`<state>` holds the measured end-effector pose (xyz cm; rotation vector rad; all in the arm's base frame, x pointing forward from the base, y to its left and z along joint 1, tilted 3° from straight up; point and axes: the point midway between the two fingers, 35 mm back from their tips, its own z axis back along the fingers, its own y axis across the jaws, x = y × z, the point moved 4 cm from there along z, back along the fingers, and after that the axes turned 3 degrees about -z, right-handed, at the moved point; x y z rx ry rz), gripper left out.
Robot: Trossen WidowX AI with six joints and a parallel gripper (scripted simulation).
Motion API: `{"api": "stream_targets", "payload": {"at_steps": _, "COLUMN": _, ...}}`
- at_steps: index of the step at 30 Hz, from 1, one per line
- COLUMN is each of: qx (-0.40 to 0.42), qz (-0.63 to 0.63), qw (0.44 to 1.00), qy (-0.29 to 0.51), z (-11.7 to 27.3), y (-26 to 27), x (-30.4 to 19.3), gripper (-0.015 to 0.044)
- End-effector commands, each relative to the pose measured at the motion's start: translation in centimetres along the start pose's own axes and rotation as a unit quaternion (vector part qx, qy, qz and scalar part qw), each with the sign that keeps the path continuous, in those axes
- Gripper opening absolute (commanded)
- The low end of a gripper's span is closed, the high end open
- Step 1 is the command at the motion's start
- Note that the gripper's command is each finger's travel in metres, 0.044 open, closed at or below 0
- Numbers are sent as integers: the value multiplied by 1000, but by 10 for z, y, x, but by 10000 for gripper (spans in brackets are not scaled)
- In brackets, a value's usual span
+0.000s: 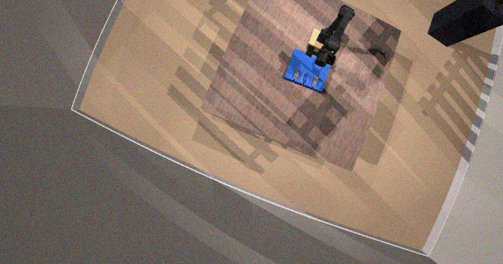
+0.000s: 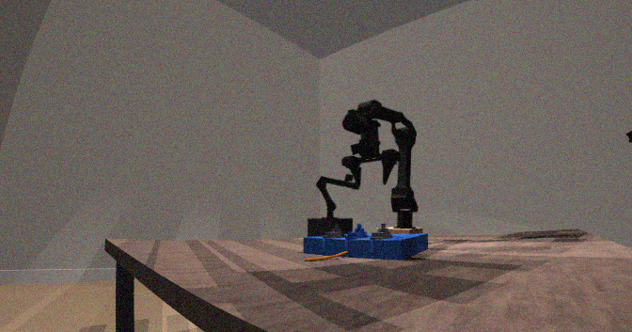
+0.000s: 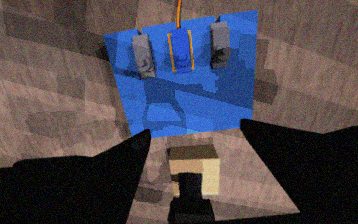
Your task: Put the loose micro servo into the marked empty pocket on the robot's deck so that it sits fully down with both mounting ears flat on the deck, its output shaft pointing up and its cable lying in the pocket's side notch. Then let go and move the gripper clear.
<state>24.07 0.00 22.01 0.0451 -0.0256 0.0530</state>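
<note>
The blue micro servo (image 1: 305,78) (image 2: 359,231) (image 3: 181,50) sits upright inside the orange pocket outline (image 3: 192,50) on the blue deck (image 1: 297,57) (image 2: 400,249) (image 3: 205,120). Its output shaft points up in the exterior view. It appears low and straight; whether both ears are flat is too small to tell. Its orange cable (image 1: 296,93) (image 2: 326,257) (image 3: 179,15) leaves over the deck's outer edge and reaches the table; its part in the side notch is not clear. My gripper (image 2: 371,184) (image 3: 194,128) is open and empty, high above the deck, clear of the servo.
Grey servos (image 3: 143,55) (image 3: 220,42) flank the blue one. A cream block (image 1: 315,37) (image 3: 207,172) lies behind the deck, near the arm's base. A dark box (image 2: 330,227) with a thin bent black linkage stands behind the deck. The table's edge (image 2: 179,289) shows in the exterior view.
</note>
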Motion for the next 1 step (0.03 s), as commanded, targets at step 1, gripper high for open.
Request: {"api": "stream_targets", "payload": {"at_steps": 1, "qx": 0, "qz": 3, "qw": 1000, "qy": 1, "z": 0, "y": 0, "x": 0, "gripper": 440}}
